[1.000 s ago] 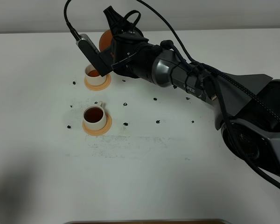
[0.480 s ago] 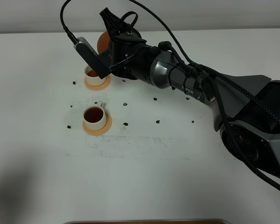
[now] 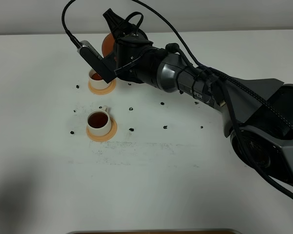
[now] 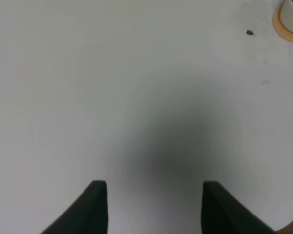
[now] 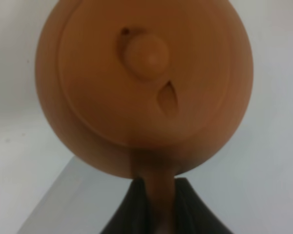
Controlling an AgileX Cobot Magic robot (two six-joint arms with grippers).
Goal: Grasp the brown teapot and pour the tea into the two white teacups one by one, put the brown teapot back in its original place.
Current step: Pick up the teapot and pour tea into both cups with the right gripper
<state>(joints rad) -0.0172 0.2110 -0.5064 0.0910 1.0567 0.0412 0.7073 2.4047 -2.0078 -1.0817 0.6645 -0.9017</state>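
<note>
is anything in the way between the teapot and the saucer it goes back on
Cannot tell. The brown teapot is clamped in the right gripper, but the saucer is not visible; the arm covers that part of the table.

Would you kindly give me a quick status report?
Right gripper shut on brown teapot handle. Left gripper open, empty. Both teacups hold tea. Nothing obstructing.

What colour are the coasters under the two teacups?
Orange coasters, one under each of the white teacups; the exterior high view shows them best.
</note>
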